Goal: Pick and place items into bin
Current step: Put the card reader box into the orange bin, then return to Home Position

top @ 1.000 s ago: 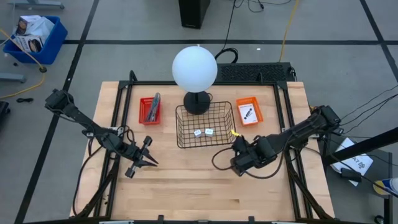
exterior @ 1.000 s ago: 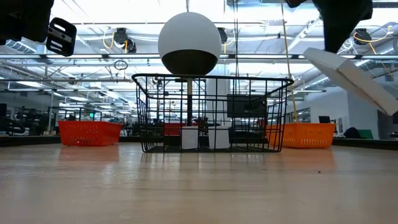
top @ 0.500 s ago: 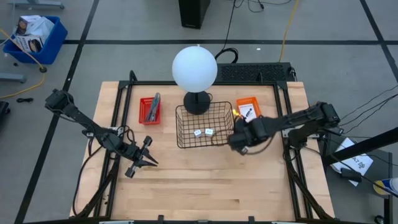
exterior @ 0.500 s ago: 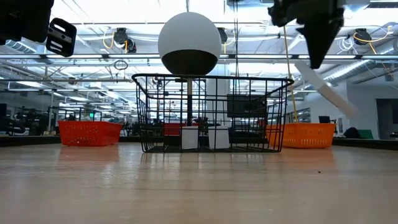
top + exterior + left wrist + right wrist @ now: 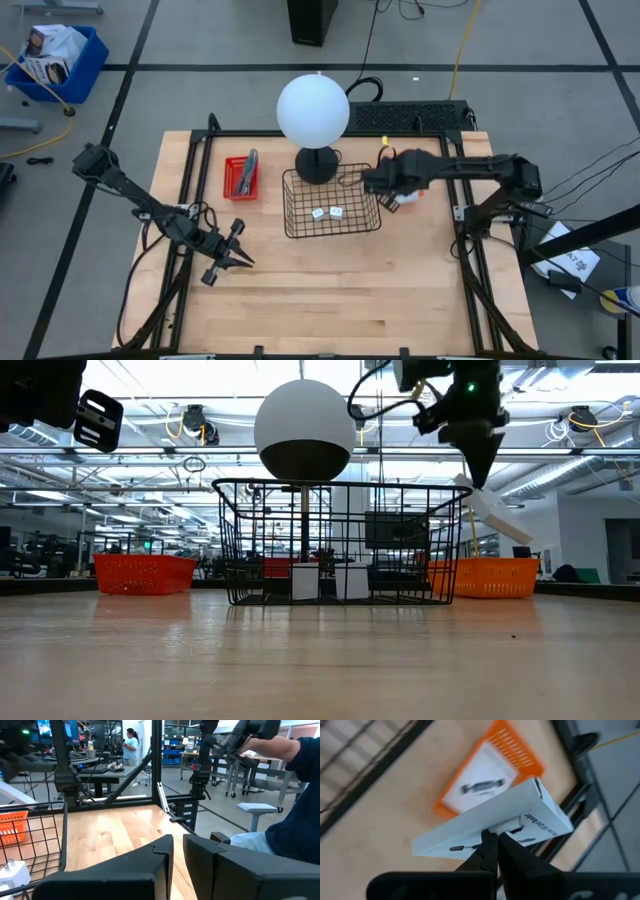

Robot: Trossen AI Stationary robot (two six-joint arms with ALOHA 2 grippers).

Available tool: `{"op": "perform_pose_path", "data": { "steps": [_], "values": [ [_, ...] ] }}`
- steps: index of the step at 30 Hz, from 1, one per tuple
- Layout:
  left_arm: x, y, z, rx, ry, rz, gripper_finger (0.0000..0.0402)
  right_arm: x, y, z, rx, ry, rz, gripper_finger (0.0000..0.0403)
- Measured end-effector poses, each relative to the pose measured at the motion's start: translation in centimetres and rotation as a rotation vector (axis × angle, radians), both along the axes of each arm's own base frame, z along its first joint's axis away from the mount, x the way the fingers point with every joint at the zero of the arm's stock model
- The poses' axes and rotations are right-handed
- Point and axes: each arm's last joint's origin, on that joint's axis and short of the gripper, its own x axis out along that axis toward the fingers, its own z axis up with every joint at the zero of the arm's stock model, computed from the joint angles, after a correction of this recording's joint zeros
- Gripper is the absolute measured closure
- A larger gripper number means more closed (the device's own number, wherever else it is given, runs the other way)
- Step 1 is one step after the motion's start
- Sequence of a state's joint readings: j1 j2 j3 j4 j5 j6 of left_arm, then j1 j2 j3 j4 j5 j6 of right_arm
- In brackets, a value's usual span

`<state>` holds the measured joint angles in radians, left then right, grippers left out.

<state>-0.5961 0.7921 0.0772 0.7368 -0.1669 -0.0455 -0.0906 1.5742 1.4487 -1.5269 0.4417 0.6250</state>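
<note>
The right gripper [image 5: 392,186] hung above the gap between the black wire basket [image 5: 331,200] and the orange plastic tray [image 5: 401,178], its two dark fingers [image 5: 490,851] clamped on the edge of a flat white rectangular card box [image 5: 492,822] with dark printing. In the low view the box tilted down and away from the gripper, just outside the basket's right rim and clear of the tabletop. The wrist view showed the orange tray directly beneath it, holding a white card with a dark mark [image 5: 482,784].

Inside the basket, two small white cubes [image 5: 327,212] sat side by side on the wire floor, near its front wall. The big white globe lamp [image 5: 313,110] stood on a black round base just behind the basket. A red plastic tray [image 5: 240,177] holding a grey metal tool [image 5: 248,171] lay well to the basket's left.

The left gripper [image 5: 238,252] waited over the front-left part of the pale wooden table [image 5: 320,300], fingers [image 5: 162,865] nearly closed with only a narrow slit between them, holding nothing. Wide bare wood lay in front of the basket. A person in a dark sleeve [image 5: 292,810] sat beyond the table's edge.
</note>
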Motion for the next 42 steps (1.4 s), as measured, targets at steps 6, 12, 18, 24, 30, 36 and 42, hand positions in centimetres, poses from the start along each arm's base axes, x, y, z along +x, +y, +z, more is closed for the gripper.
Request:
{"op": "perform_pose_path", "data": {
  "steps": [6,12,18,24,30,36,42],
  "values": [
    [0.0,0.0,0.0,-0.007,0.003,0.0,0.035,-0.6,-3.8,0.0,-0.004,0.05,-0.001,0.0403],
    [0.0,0.0,0.0,-0.006,0.005,0.0,0.035,-0.9,-6.6,-0.7,0.01,0.024,-0.018,0.0403],
    [0.0,0.0,0.0,-0.006,0.006,0.0,0.035,-1.4,-7.6,-2.8,0.092,0.016,-0.037,0.0403],
    [0.0,0.0,0.0,-0.007,0.006,0.0,0.035,-2.2,-7.4,-4.4,0.116,0.079,-0.039,0.0403],
    [0.0,0.0,0.0,-0.011,0.007,0.0,0.035,-2.2,-7.2,-5.1,0.167,0.083,0.005,0.0381],
    [0.0,0.0,0.0,-0.014,0.008,0.0,0.035,-2.1,-7.2,-5.1,0.172,0.069,0.016,0.0323],
    [0.0,0.1,0.0,-0.03,0.014,0.021,0.035,-2.7,-6.8,-4.7,0.192,0.12,-0.06,0.027]
  ]
}}
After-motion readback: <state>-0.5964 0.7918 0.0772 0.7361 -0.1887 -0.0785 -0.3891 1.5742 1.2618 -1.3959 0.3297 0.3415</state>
